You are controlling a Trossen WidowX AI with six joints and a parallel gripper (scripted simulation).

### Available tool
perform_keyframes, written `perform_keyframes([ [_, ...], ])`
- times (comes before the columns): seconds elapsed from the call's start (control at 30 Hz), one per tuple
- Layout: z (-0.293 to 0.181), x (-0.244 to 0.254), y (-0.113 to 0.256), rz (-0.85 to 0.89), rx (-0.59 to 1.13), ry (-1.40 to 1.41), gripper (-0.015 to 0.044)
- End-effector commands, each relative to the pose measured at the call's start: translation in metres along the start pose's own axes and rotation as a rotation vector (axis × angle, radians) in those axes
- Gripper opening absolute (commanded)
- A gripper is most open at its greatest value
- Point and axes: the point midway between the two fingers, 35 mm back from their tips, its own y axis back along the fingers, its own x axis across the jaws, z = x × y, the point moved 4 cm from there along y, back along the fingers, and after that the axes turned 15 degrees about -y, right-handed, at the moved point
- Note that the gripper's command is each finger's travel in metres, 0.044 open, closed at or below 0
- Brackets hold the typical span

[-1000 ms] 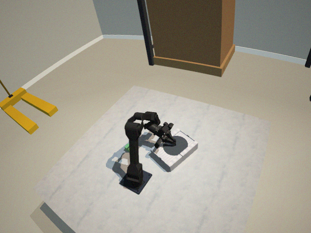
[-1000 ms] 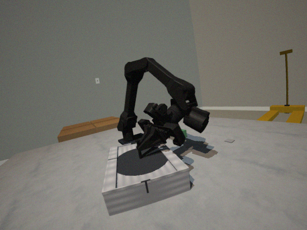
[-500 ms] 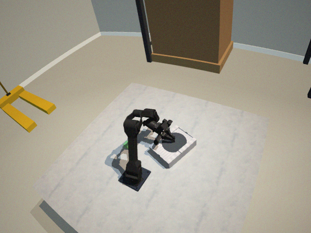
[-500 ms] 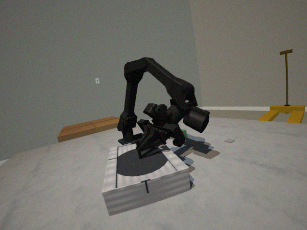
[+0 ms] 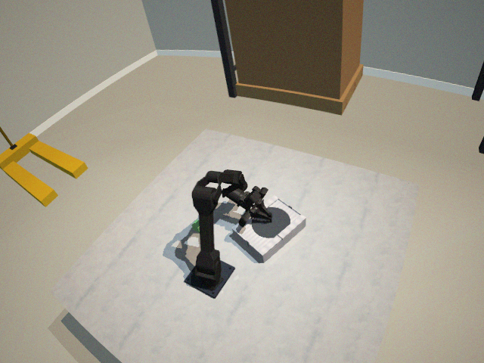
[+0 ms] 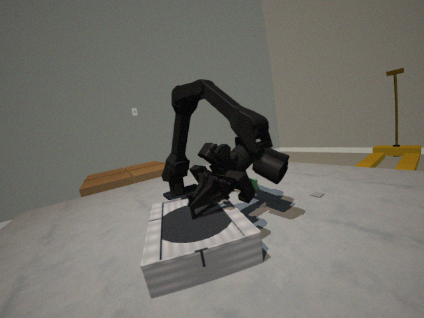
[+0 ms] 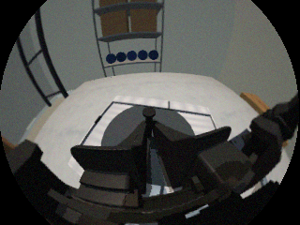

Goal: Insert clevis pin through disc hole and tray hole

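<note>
The dark grey disc (image 5: 279, 228) (image 6: 185, 230) (image 7: 117, 127) lies flat inside the rimmed tray (image 5: 265, 255) (image 6: 205, 265) (image 7: 187, 109). My gripper (image 5: 270, 218) (image 6: 194, 215) (image 7: 148, 123) is shut on the clevis pin and points down at a slant over the disc. The round head of the pin (image 7: 149, 112) shows above the fingertips in the wrist view. The fingertips are at or just above the disc, near its middle. The fingers hide the pin's shank, the disc's hole and the tray's hole, so I cannot tell whether the shank is in them.
A green block (image 5: 196, 224) (image 6: 253, 183) is on the table behind the arm. A small flat grey piece (image 6: 317, 194) lies on the table on the right in the exterior view. The tray's raised rim surrounds the disc. Shelving and a yellow pallet jack (image 5: 58, 159) stand beyond the table.
</note>
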Motion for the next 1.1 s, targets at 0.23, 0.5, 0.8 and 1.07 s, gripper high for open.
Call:
perform_keyframes([
  [0.23, -0.0001, -0.0043, 0.0005, -0.004, -0.001, 0.004, 0.0],
  [0.5, 0.0001, -0.006, 0.0009, -0.004, -0.001, 0.004, 0.0],
  [0.8, 0.0003, -0.0078, 0.0014, -0.004, -0.001, 0.004, 0.0],
  [1.07, 0.0005, -0.0095, 0.0018, -0.004, -0.001, 0.004, 0.0],
])
